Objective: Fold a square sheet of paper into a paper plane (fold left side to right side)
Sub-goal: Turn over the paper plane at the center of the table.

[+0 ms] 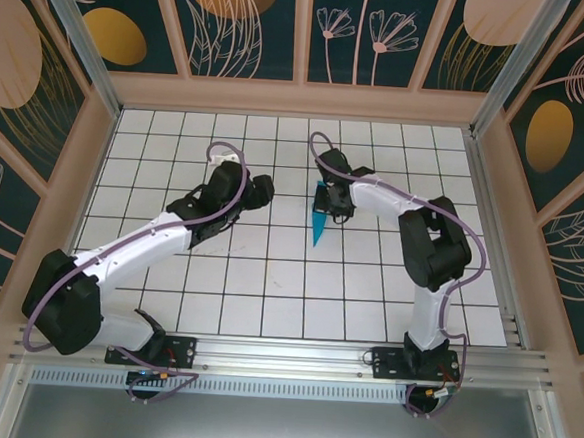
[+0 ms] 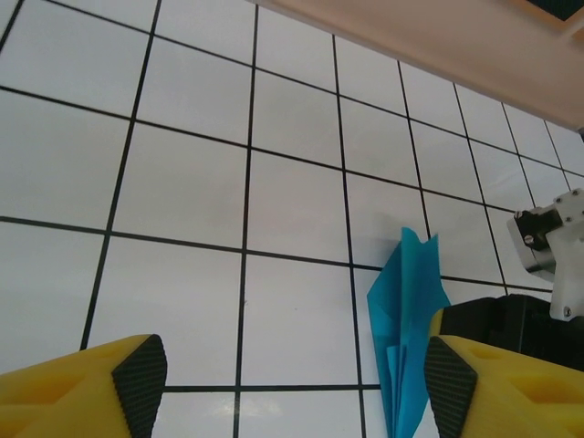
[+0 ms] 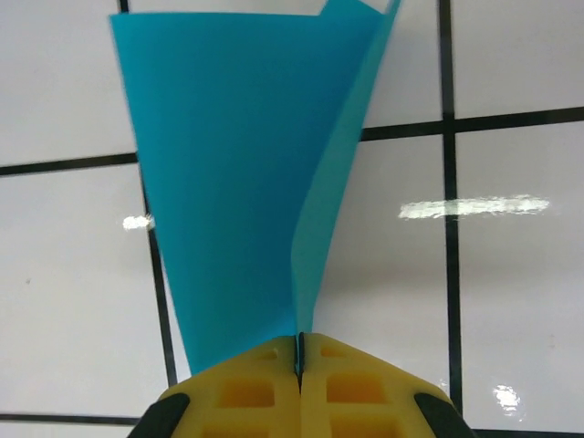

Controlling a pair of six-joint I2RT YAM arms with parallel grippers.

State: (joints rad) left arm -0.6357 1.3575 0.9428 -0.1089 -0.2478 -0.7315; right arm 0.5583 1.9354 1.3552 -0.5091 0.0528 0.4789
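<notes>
On the left, the left gripper (image 1: pixel 261 190) hung over the white, black-lined grid table (image 1: pixel 266 297) with its yellow, black-padded fingers (image 2: pixel 137 374) spread wide. It held nothing and stood apart from the paper. Just to its right lay the narrow, pointed, teal-blue paper plane (image 1: pixel 319 221), near the middle of the table, with its tip toward the arms' bases and one flap lifted off the surface. Further right, the right gripper (image 1: pixel 333 206) had its jaws pressed flat together on an edge of that paper, which emerged from the seam between them.

The step in hand looked like setting a late fold, left side over to the right. To do it well, the right pinch should have stayed firm and low, so that the centre ridge did not shift. The open left gripper should have come in from the side and caught only the loose flap rather than the whole stack. It should then have carried that flap across until the edges met, and pressed along the crease afterwards. Dragging the thin paper across the smooth tiles would probably have skewed it.

Counted: one paper plane, two grippers, two arms, one table.
</notes>
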